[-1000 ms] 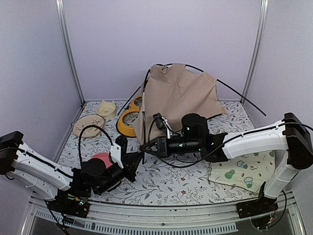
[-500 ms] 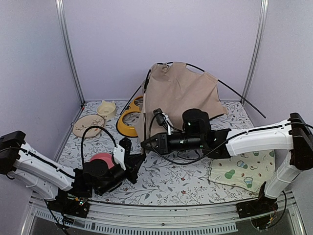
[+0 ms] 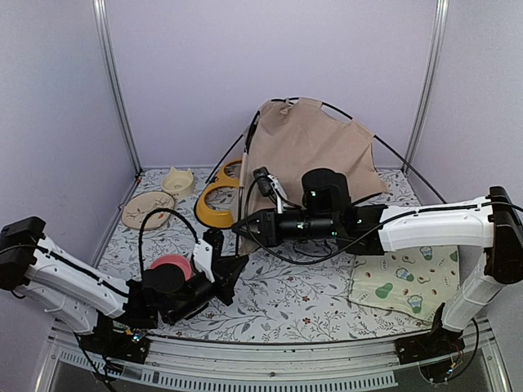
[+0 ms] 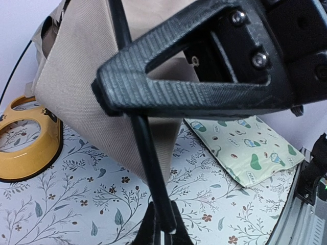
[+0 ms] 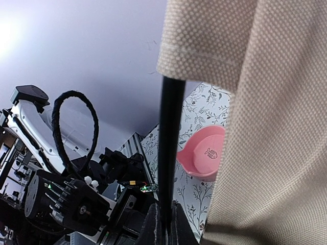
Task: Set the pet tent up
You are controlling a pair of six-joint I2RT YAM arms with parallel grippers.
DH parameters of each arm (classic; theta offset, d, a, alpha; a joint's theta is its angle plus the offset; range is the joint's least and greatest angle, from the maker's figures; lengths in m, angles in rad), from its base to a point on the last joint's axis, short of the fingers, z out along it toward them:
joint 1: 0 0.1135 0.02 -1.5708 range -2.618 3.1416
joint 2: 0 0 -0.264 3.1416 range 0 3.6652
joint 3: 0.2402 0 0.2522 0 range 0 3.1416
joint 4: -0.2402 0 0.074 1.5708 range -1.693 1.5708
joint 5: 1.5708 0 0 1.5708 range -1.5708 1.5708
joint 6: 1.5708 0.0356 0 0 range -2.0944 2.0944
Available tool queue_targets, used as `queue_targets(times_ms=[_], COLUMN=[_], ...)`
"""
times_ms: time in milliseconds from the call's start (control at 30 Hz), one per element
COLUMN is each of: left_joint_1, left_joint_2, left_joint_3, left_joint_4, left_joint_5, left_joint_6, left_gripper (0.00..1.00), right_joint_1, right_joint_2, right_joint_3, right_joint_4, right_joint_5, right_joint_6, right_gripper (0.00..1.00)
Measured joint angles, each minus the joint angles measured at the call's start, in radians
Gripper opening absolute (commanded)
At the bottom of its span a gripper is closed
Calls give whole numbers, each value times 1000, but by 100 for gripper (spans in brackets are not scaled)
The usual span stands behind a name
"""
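From above, the pet tent (image 3: 306, 155) stands far centre. At its near-left corner the right gripper (image 3: 239, 224) sits just beyond the left gripper (image 3: 236, 264).

Left wrist: the left gripper is clamped on the black pole (image 4: 148, 163), which runs upward into the fabric.

Right wrist: the right gripper is likewise shut on that pole, just under the hem.

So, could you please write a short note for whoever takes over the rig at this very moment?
Left tool: shut on the lower end of a black pole.
Right tool: shut on the same pole higher up, just below the fabric corner.
Pet tent: at the back centre of the table, poles arched over it, fabric hanging slack.
Done: tent partly raised, poles crossing at the top.
Left: probably seat this pole end at the near fabric corner and tension the fabric; not yet done.
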Motion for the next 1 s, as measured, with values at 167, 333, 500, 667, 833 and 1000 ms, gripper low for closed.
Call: queue_targets(times_ms=[167, 333, 500, 667, 833, 1000], left_joint_1=[0, 0, 0, 0, 0, 0], left_joint_2=[9, 14, 33, 44, 47, 47], left_joint_3=[3, 6, 20, 35, 48, 52], left_joint_4=[-1, -3, -9, -21, -21, -23], left_joint_5=[10, 12, 12, 12, 12, 22], left_joint_6=[-3, -11, -22, -29, -41, -51], left_gripper=[0, 0, 0, 0, 0, 0], right_joint_1=[0, -3, -10, -16, -19, -21], right_joint_2=[0, 0, 0, -5, -39, -86], right_joint_3=[0, 0, 0, 1, -1, -43], right_joint_4=[-2, -2, -2, -3, -23, -23], right_joint_5=[14, 25, 27, 34, 39, 43], right_joint_6=[-15, -21, -24, -24, -15, -4], right_gripper=[0, 0, 0, 0, 0, 0])
